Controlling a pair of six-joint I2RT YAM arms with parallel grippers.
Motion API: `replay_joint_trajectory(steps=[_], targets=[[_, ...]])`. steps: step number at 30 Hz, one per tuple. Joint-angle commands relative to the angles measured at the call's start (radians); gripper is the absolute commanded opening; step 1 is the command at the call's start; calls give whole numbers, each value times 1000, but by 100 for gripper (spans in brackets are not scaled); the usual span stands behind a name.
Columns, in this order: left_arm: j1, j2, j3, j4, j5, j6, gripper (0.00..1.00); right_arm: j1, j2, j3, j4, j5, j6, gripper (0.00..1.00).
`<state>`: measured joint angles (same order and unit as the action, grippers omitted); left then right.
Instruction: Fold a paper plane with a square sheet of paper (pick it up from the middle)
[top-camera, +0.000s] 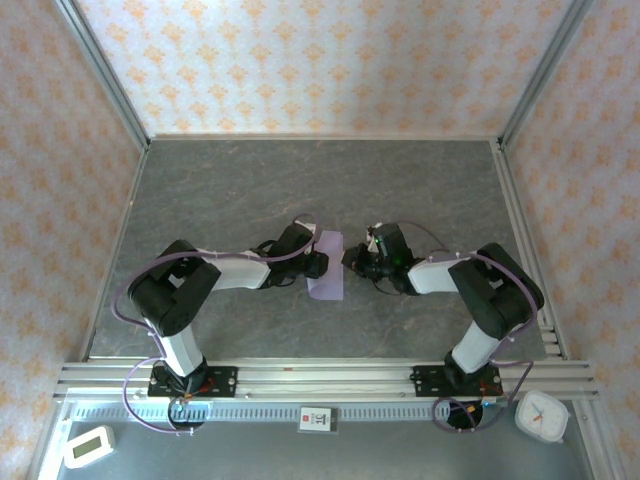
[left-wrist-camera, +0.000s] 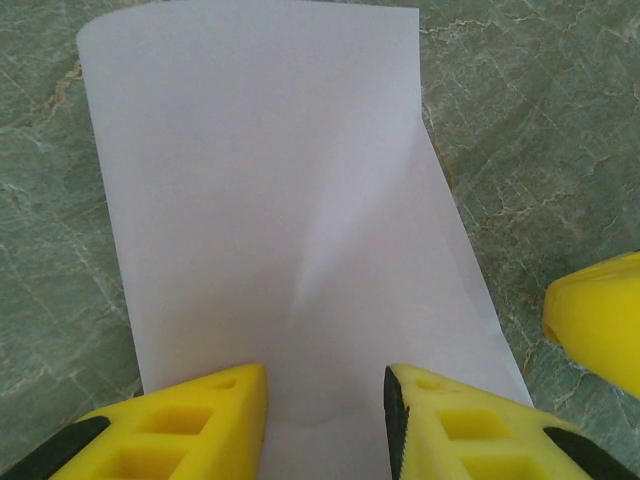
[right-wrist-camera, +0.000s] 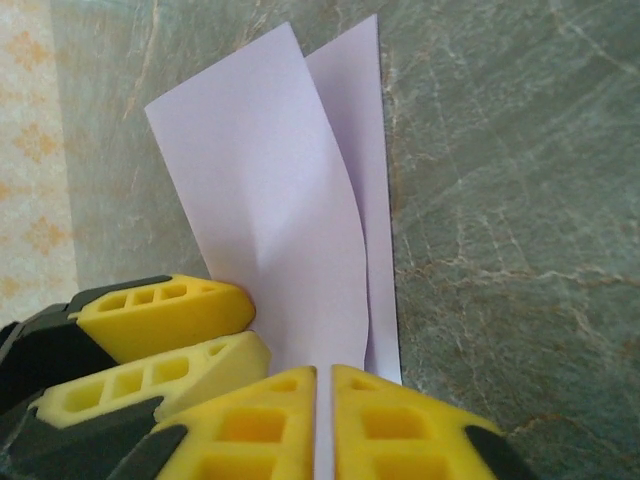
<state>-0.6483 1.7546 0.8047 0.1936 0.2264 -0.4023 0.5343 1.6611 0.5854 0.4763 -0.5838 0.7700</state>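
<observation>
Our right claw (right-wrist-camera: 322, 425) pinches one edge of the folded pale lilac sheet of paper (right-wrist-camera: 285, 200). Our left claw (left-wrist-camera: 325, 420), narrowly parted, straddles the opposite edge. The grey bench (top-camera: 250, 190) lies open all around.

Sheet (top-camera: 327, 272) between left pincer (top-camera: 317, 264), right pincer (top-camera: 351, 260) (on table (top-camera: 250, 190)).

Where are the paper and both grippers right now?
sheet of paper (top-camera: 328, 275): top view, flat middle.
left gripper (left-wrist-camera: 325, 388): left wrist view, midway between fingertips.
right gripper (right-wrist-camera: 322, 385): right wrist view, midway between fingertips.
</observation>
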Motion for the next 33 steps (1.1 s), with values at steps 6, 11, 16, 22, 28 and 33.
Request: replay_joint_trajectory(steps=[6, 11, 16, 22, 28, 33], targets=[[-14, 6, 21, -22, -29, -10, 41, 17, 8, 78, -30, 6, -30, 0], [-15, 2, 26, -26, -28, -11, 41, 33, 81, 132, -56, 5, -55, 0], [-16, -10, 31, -32, -34, -30, 41, 36, 151, 139, -77, 24, -72, 0], [-7, -68, 64, -48, -18, -66, 43, 35, 198, 103, -88, 59, -81, 0], [6, -159, 38, -37, 26, -89, 47, 35, 203, 68, -65, 74, -64, 0], [6, -198, -47, 31, 94, -128, 43, 36, 203, 62, -61, 80, -61, 0]])
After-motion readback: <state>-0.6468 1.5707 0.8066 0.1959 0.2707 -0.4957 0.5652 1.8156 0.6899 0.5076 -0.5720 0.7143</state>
